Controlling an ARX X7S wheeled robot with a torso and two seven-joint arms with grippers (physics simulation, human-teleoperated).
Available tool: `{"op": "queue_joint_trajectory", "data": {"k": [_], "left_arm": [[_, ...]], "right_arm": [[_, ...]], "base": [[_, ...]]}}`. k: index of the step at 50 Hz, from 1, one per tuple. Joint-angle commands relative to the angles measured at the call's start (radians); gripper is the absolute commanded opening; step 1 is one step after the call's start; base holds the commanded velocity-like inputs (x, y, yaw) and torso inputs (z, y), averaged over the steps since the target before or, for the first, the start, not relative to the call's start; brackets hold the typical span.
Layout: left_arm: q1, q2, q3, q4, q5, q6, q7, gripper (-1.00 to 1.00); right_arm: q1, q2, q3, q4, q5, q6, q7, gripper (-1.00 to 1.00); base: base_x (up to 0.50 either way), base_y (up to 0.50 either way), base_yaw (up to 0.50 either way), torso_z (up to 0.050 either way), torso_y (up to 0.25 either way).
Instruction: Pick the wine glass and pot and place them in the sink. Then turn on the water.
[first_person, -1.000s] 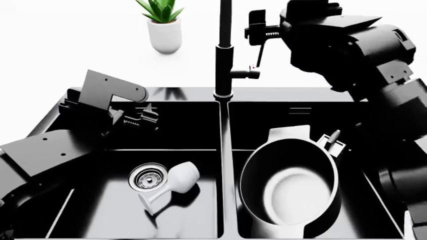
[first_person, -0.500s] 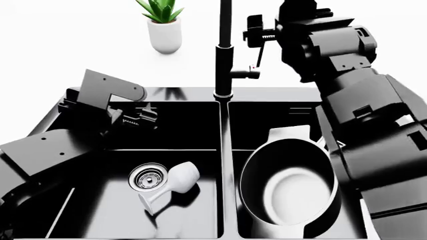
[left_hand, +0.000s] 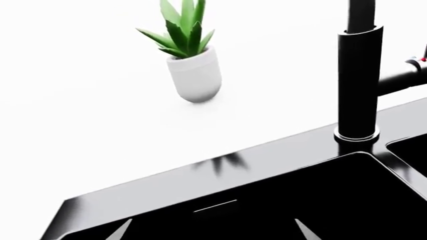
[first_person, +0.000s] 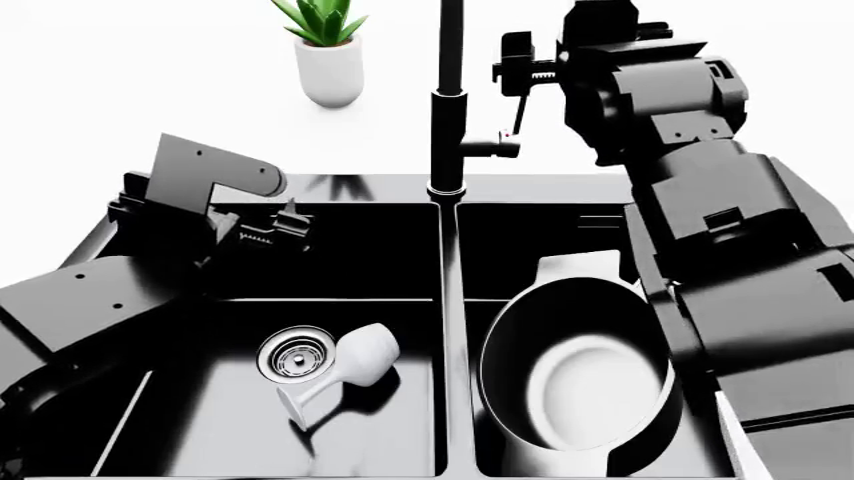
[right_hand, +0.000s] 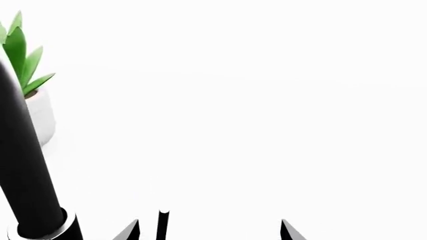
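In the head view, the nearest things lie inside the black double sink (first_person: 451, 300). The wine glass (first_person: 350, 368) lies on its side on the floor of the left basin, its bowl just beside the round steel drain (first_person: 296, 355) and its foot pointing toward the near edge. The pot (first_person: 577, 375) stands upright in the right basin, and its pale inner base is visible; one pale tab handle (first_person: 579, 265) points to the far side.

Above the far part of the left basin hangs the left gripper (first_person: 283, 235). Its fingers are a little apart and nothing is between them.

Farther away, the black faucet (first_person: 450, 110) rises from the divider at the back rim. Its side lever (first_person: 497, 147) points to the right. The right gripper (first_person: 521, 68) is just above this lever, beside the faucet column; its fingers are spread and hold nothing.

Farthest, on the white counter, stands a white plant pot (first_person: 330, 70) with a green plant.
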Motion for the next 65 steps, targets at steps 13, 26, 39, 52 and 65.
{"op": "queue_joint_trajectory", "data": {"k": [13,26,39,52,65], "left_arm": [[0.008,-0.009,-0.009,0.003,0.002,0.015,-0.005,1.0],[0.016,-0.018,-0.016,0.012,0.006,0.027,-0.012,1.0],[0.016,-0.015,-0.023,0.006,-0.002,0.032,-0.011,1.0],[0.008,-0.046,-0.071,0.091,-0.034,0.033,-0.051,1.0],[-0.039,-0.093,-0.138,0.193,-0.108,-0.02,-0.122,1.0]], "right_arm": [[0.016,-0.003,-0.042,0.004,0.05,-0.017,0.001,1.0],[0.015,-0.003,-0.084,0.004,0.095,-0.021,0.003,1.0],[0.01,-0.003,-0.072,0.004,0.086,-0.019,0.0,1.0],[0.023,-0.003,-0.073,0.004,0.089,-0.019,-0.002,1.0],[0.029,-0.003,-0.044,0.004,0.06,-0.017,-0.007,1.0]], "base": [[0.0,0.0,0.0,0.0,0.0],[0.0,0.0,0.0,0.004,-0.2],[0.0,0.0,0.0,0.002,-0.081],[0.0,0.0,0.0,0.0,0.0],[0.0,0.0,0.0,0.0,0.0]]}}
